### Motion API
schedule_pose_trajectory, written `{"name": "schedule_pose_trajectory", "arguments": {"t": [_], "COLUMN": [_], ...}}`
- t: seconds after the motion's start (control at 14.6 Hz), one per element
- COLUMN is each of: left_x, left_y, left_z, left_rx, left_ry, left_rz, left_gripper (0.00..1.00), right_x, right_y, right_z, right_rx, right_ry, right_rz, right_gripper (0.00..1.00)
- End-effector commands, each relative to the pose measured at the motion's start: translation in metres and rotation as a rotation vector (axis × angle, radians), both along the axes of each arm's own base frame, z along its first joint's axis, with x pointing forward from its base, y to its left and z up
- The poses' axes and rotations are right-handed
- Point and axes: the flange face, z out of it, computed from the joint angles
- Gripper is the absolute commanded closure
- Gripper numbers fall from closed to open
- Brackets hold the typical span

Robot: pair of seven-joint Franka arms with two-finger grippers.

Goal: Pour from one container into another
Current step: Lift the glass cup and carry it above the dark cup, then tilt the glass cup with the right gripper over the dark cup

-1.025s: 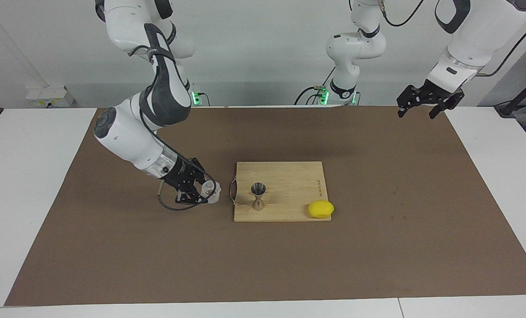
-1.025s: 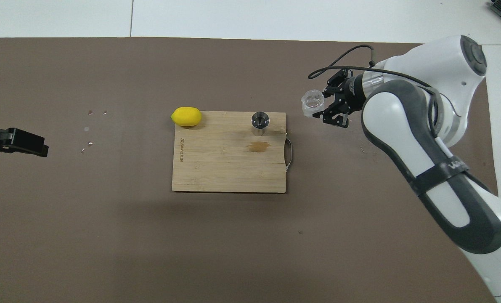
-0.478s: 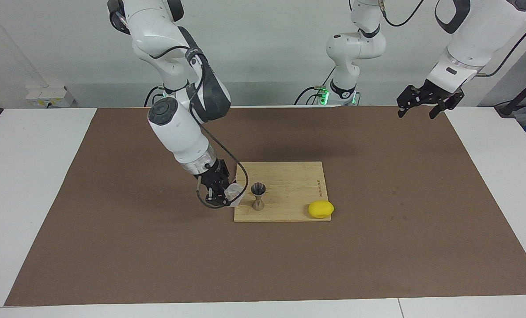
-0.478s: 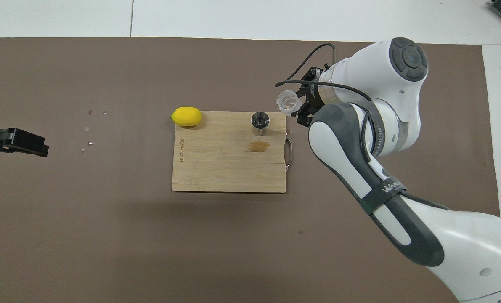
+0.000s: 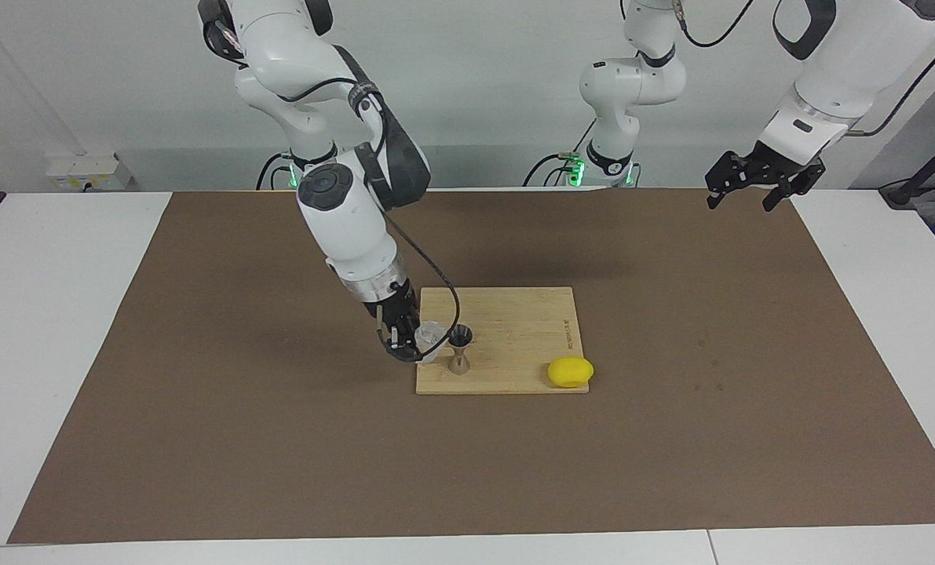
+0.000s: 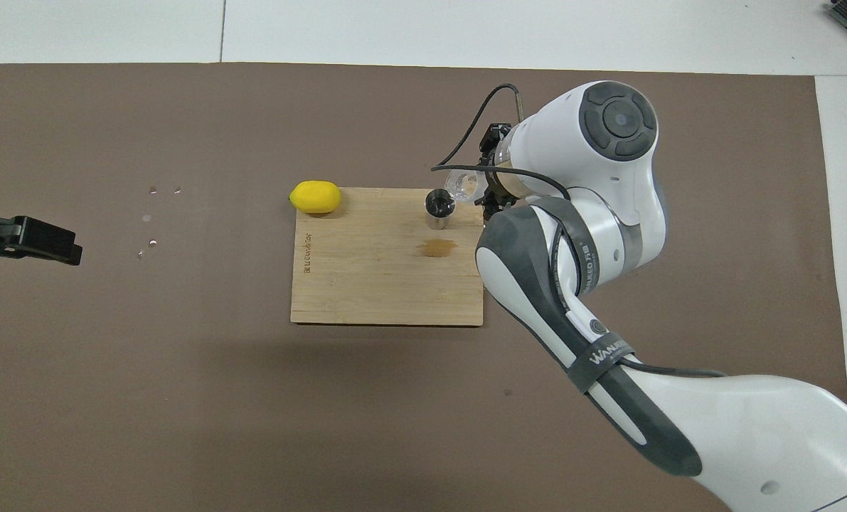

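The clear glass tumbler [image 5: 433,339] [image 6: 462,183] is tipped toward the steel jigger [image 5: 459,350] [image 6: 439,207], its mouth close by the jigger's rim. My right gripper [image 5: 418,344] is shut on the tumbler, over the handle edge of the wooden cutting board [image 5: 514,318] [image 6: 366,284]. The jigger stands upright on the board, near the edge farthest from the robots. In the overhead view the right arm covers most of its own hand. My left gripper [image 5: 740,202] [image 6: 53,242] waits open, raised over the middle of the mat's end on the left arm's side.
A yellow lemon [image 5: 570,371] [image 6: 315,197] lies at the board's corner toward the left arm's end. There is a damp stain [image 6: 436,247] on the board and a few droplets [image 6: 151,213] on the brown mat [image 5: 200,439].
My right arm has carried the tumbler from over the mat to right beside the jigger and swung more upright. The left arm has not moved.
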Motion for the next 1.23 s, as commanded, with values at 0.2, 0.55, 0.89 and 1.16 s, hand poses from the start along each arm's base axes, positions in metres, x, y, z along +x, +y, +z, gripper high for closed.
{"name": "schedule_pose_trajectory", "arguments": {"t": [0.2, 0.55, 0.89, 1.16], "left_x": [-0.010, -0.009, -0.009, -0.009], "left_y": [0.002, 0.002, 0.002, 0.002], "left_z": [0.002, 0.002, 0.002, 0.002], "left_rx": [-0.011, -0.011, -0.011, -0.011], "left_ry": [0.007, 0.006, 0.006, 0.007], "left_rz": [0.006, 0.008, 0.006, 0.008], "left_gripper": [0.00, 0.00, 0.00, 0.00], "right_x": [0.000, -0.006, -0.014, -0.018], "right_y": [0.015, 0.026, 0.039, 0.043], "right_z": [0.006, 0.006, 0.007, 0.007], "right_rx": [-0.094, -0.187, -0.254, -0.315], "right_ry": [-0.071, -0.113, -0.141, -0.157], "right_rz": [0.047, 0.113, 0.167, 0.201], "right_gripper": [1.00, 1.00, 1.00, 1.00]}}
